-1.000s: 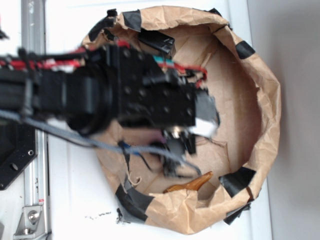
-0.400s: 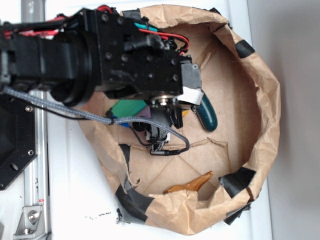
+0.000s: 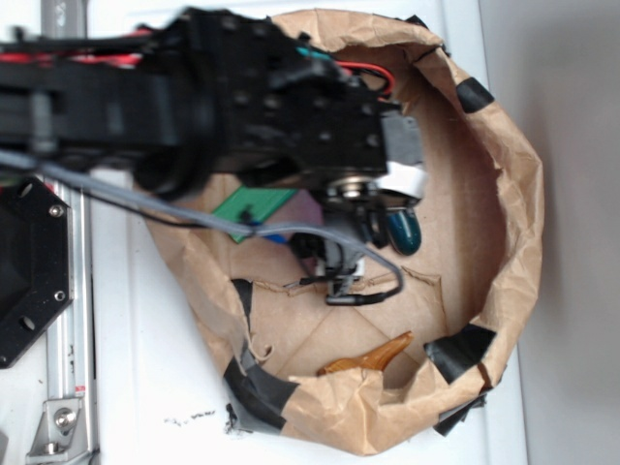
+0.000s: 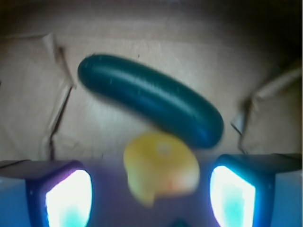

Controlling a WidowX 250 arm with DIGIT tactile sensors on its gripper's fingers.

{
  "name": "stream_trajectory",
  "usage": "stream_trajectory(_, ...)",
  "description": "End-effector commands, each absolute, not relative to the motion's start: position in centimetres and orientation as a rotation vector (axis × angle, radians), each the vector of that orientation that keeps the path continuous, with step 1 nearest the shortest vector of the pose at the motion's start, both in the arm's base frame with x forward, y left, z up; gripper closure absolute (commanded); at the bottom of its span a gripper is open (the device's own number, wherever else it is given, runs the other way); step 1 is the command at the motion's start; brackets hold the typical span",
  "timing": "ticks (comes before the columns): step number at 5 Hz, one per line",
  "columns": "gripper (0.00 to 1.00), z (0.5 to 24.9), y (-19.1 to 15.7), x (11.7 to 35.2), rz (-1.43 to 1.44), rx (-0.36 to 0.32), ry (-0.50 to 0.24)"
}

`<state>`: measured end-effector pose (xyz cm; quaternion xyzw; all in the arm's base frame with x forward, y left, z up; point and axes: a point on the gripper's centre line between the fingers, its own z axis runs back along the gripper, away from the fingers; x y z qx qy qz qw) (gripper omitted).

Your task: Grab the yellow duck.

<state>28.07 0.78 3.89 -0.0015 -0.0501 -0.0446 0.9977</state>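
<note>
At the left of the exterior view the black arm is reaching in across the white table (image 3: 145,387), its grey cable (image 3: 145,205) looping underneath, and the wrist is hanging over the brown paper-lined bin (image 3: 513,194). Just right of the arm's underside a green block (image 3: 254,203) is lying on the bin floor, partly covered; further right a dark green cucumber-shaped toy (image 3: 402,231) is poking out beside the gripper (image 3: 373,218), and a brown curved piece (image 3: 373,355) is lying near the bin's lower wall, well apart from the action. In the wrist view, going left to right, the left finger pad (image 4: 66,198) is glowing at the lower edge, the yellow duck (image 4: 160,166) is sitting between the pads and somewhat nearer the right one, and the right pad (image 4: 232,194) is standing clear of it; the dark green toy (image 4: 151,105) is lying diagonally just behind the duck. The jaws are standing wide open with visible gaps on both sides of the duck, so they are gripping nothing. By my reading the approach and alignment are largely done: the duck is lying framed by the fingers. What seems left is any last bit of descent, closing on the duck, and lifting, while keeping the green toy out of the pinch.
</note>
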Motion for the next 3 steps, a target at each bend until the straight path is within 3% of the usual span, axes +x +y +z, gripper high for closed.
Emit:
stream_trajectory(1, 1.0, 1.7, 1.9, 28.3, -0.007, 0.073, -0.018)
stream_trajectory(2, 1.0, 2.2, 2.1, 28.1, 0.004, 0.093, -0.024)
stream_trajectory(3, 1.0, 6.9, 1.4, 28.3, -0.007, 0.084, -0.115)
